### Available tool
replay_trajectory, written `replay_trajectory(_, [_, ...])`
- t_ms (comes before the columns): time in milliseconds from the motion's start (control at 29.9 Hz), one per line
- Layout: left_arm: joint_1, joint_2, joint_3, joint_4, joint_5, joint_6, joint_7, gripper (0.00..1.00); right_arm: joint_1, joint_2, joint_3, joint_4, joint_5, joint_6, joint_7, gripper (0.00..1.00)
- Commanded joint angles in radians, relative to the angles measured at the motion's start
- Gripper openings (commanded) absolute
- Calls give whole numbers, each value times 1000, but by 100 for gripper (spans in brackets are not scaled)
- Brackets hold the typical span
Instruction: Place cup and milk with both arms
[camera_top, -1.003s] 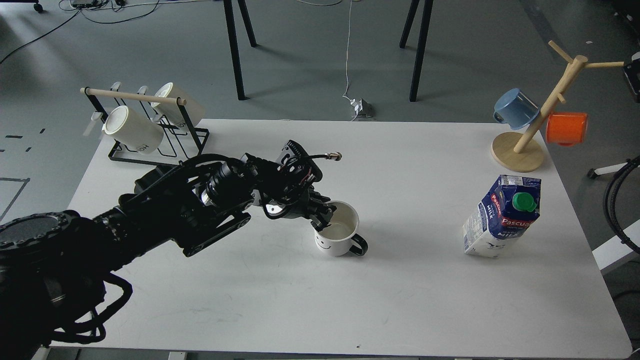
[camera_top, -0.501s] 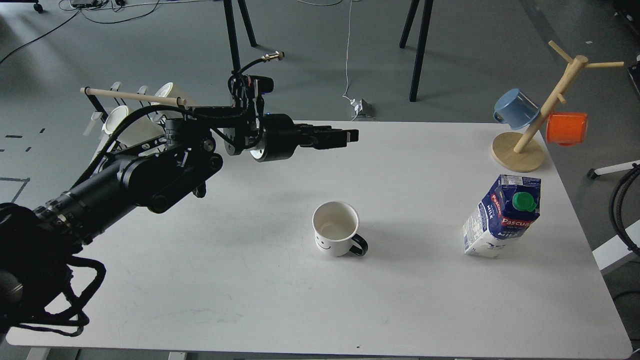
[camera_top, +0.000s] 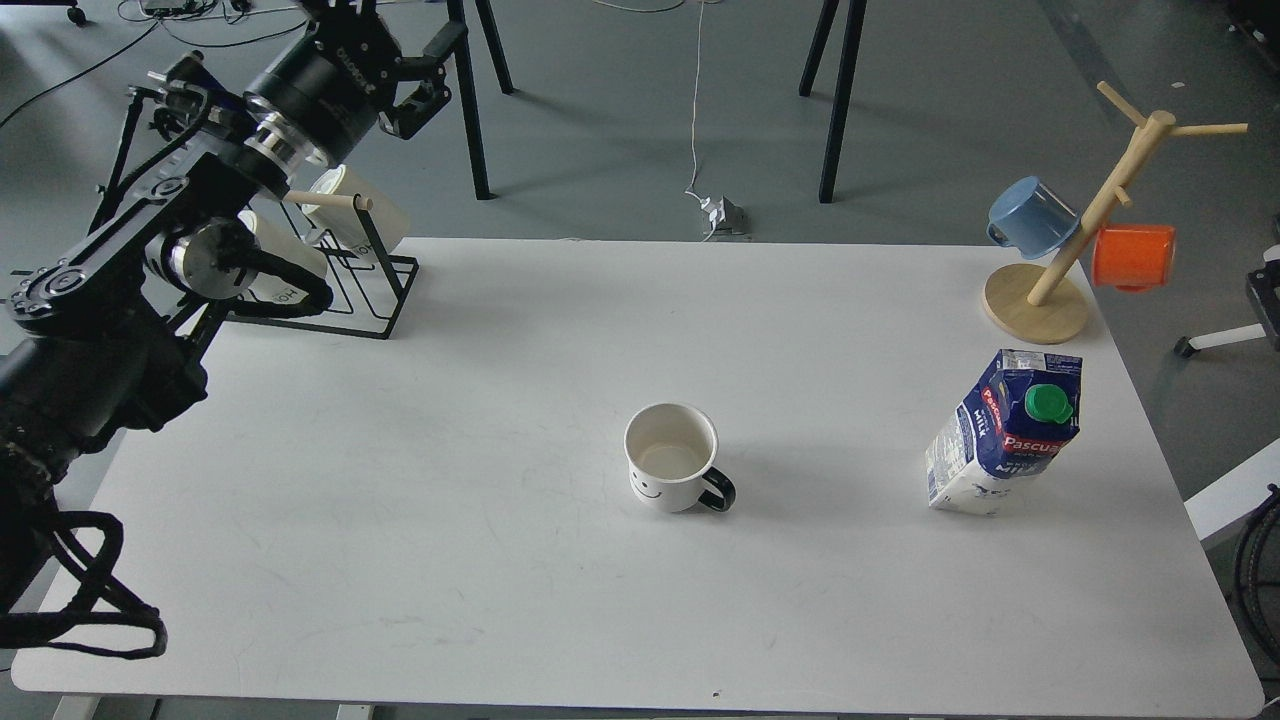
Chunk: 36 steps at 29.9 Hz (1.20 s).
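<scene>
left tool raised, cup and milk free on bench

left tool (camera_top: 425, 65) sits high at top-left above the mug rack (camera_top: 330, 290), fingers spread, gripping nothing. right tool out of frame. cup (camera_top: 672, 457) upright near the middle of the bench (camera_top: 450, 560), handle to the right. milk (camera_top: 1005, 432) stands well apart at right, near the wooden mug tree (camera_top: 1060, 270).

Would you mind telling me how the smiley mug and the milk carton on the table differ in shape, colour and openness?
The cup is low, round and white with a black handle; the milk is taller, boxy, and blue and white with a red label. The cup is open-topped and looks empty, while the milk is closed by a green cap. Both stand free on the white table, well apart, with no gripper touching either.
</scene>
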Motion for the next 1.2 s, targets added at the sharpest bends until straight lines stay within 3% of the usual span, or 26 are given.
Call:
replay_trajectory(0, [7, -6, -5, 137, -92, -3, -4, 99, -145, 67, -6, 83, 25, 0, -2, 99])
replay_trajectory(201, [33, -17, -3, 169, -228, -3, -1, 99, -325, 245, -15, 221, -51, 0, 1, 98])
replay_trajectory(368, [30, -32, 3, 169, -228, -3, 0, 99, -347, 350, -48, 221, -159, 0, 1, 98])
replay_trajectory(568, [33, -21, 9, 174, -225, -3, 0, 100, -284, 417, -167, 138, -160, 0, 0, 99])
replay_trajectory(735, [34, -12, 9, 220, -225, -3, 0, 100, -184, 503, -188, -41, -162, 0, 0, 99])
replay_trajectory(869, [31, -4, 9, 220, -225, -3, 0, 100, -147, 514, -222, -119, -163, 0, 0, 99])
replay_trajectory(1170, [27, -3, 12, 220, -225, -3, 0, 100, -198, 506, -231, -14, -163, 0, 0, 99])
